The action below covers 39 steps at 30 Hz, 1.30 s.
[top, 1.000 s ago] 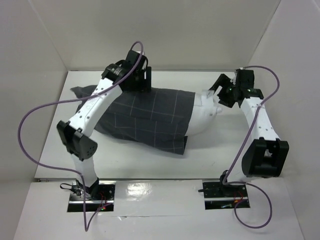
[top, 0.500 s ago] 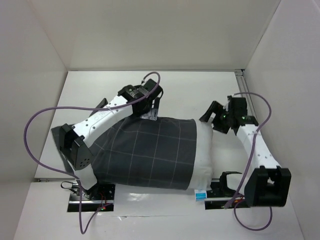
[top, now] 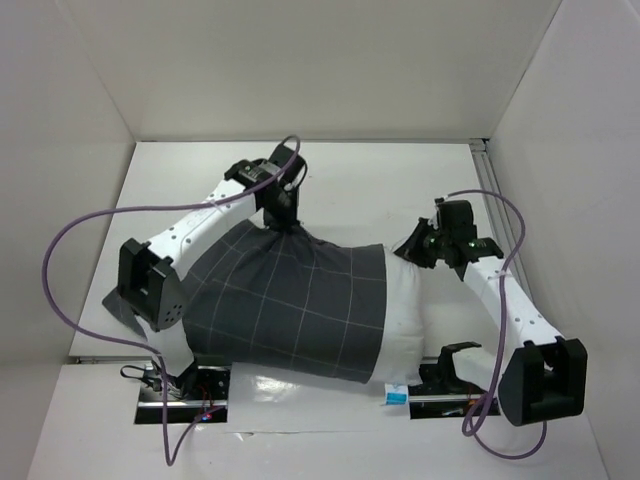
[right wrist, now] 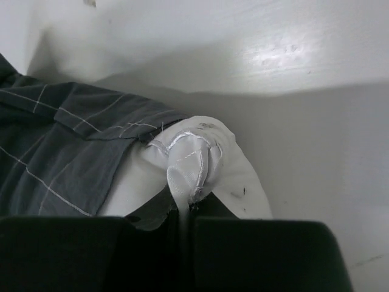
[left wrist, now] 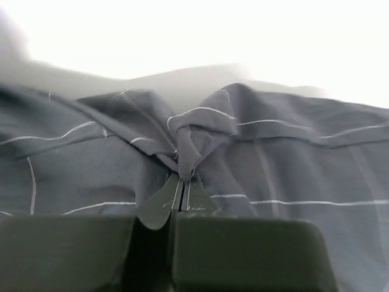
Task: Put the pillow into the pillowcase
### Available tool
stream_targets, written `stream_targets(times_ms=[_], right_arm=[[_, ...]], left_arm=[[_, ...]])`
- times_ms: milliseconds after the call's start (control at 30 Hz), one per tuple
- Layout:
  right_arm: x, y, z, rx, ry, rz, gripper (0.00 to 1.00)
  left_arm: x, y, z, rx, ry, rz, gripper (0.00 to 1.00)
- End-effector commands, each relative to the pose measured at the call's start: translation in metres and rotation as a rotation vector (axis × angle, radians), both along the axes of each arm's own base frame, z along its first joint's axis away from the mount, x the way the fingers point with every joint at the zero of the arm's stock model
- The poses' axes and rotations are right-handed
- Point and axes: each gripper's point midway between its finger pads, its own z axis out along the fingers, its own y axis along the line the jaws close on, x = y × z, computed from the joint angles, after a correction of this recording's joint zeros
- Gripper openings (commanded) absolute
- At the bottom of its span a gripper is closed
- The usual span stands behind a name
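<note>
We find the pillow [top: 405, 320] mostly cased, pinched at one corner and along the case's back edge.
From above, it lies on the tabletop [top: 380, 190], mostly inside the pillowcase [top: 290, 310]. In our left wrist view, the left fingers [left wrist: 159, 207] clamp a bunched pillowcase fold. In our right wrist view, the right fingers [right wrist: 155, 216] clamp the pillow's white corner.

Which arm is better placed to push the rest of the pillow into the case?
Right, probably: the right gripper is shut on the exposed corner of the pillow, beside the pillowcase opening. The left gripper only pinches pillowcase fabric farther from that opening.
</note>
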Motion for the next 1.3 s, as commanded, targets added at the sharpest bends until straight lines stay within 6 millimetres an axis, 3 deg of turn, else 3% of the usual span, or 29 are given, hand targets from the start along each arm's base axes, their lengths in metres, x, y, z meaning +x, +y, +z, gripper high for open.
stream_targets(times_ms=[0, 100, 133, 267, 300, 333, 367, 400, 433, 467, 533, 567, 633, 667, 733, 833, 933, 1067, 1233, 1267], right_arm=[[0.047, -0.009, 0.06, 0.026, -0.182, -0.089, 0.0], [0.061, -0.026, 0.077, 0.036, -0.239, -0.17, 0.0], [0.064, -0.029, 0.079, 0.037, -0.251, -0.179, 0.0], [0.079, -0.04, 0.071, 0.055, -0.255, -0.249, 0.0], [0.084, -0.04, 0.059, 0.059, -0.231, -0.256, 0.0], [0.093, -0.042, 0.057, 0.051, -0.244, -0.267, 0.0], [0.097, -0.042, 0.034, 0.041, -0.179, -0.268, 0.0], [0.109, -0.048, 0.043, 0.027, -0.203, -0.263, 0.0], [0.104, -0.051, 0.032, -0.002, -0.133, -0.256, 0.11], [0.104, -0.054, 0.029, -0.032, -0.119, -0.257, 0.21], [0.101, -0.08, 0.039, -0.101, -0.145, -0.328, 0.54], [0.096, -0.089, 0.041, -0.11, -0.149, -0.358, 0.8], [0.082, -0.115, 0.054, -0.114, -0.177, -0.436, 0.9], [0.077, -0.123, 0.059, -0.122, -0.189, -0.455, 0.93], [0.064, -0.138, 0.069, -0.123, -0.208, -0.496, 0.95], [0.045, -0.136, 0.073, -0.12, -0.208, -0.451, 0.97], [0.019, -0.122, 0.055, -0.112, -0.156, -0.388, 0.98], [-0.014, -0.093, 0.038, -0.028, -0.103, -0.28, 0.99], [-0.038, -0.063, 0.034, 0.082, -0.112, -0.168, 0.99], [-0.044, -0.049, 0.029, 0.127, -0.096, -0.108, 0.99]], left_arm=[[0.044, -0.067, 0.056, -0.244, -0.142, -0.125, 0.0], [0.072, -0.091, 0.092, -0.302, -0.215, -0.161, 0.0], [0.076, -0.104, 0.124, -0.353, -0.275, -0.186, 0.0], [0.094, -0.12, 0.136, -0.38, -0.333, -0.195, 0.0], [0.103, -0.118, 0.137, -0.391, -0.345, -0.174, 0.0], [0.115, -0.116, 0.123, -0.348, -0.347, -0.142, 0.0], [0.123, -0.109, 0.124, -0.33, -0.361, -0.116, 0.02], [0.122, -0.103, 0.119, -0.296, -0.355, -0.106, 0.22], [0.121, -0.091, 0.12, -0.25, -0.363, -0.087, 0.39], [0.11, -0.092, 0.109, -0.201, -0.351, -0.099, 0.55], [0.094, -0.084, 0.11, -0.125, -0.377, -0.095, 0.82], [0.082, -0.082, 0.112, -0.055, -0.416, -0.094, 0.83], [0.053, -0.074, 0.115, -0.003, -0.431, -0.107, 0.87], [0.036, -0.083, 0.118, 0.0, -0.446, -0.125, 0.87], [0.006, -0.084, 0.114, 0.013, -0.425, -0.162, 0.85], [-0.042, -0.104, 0.095, 0.014, -0.377, -0.241, 0.83], [-0.088, -0.12, 0.081, 0.023, -0.35, -0.309, 0.83], [-0.106, -0.124, 0.062, 0.031, -0.295, -0.346, 0.83], [-0.1, -0.128, 0.035, 0.112, -0.299, -0.38, 0.83], [-0.096, -0.127, 0.03, 0.14, -0.304, -0.382, 0.83]])
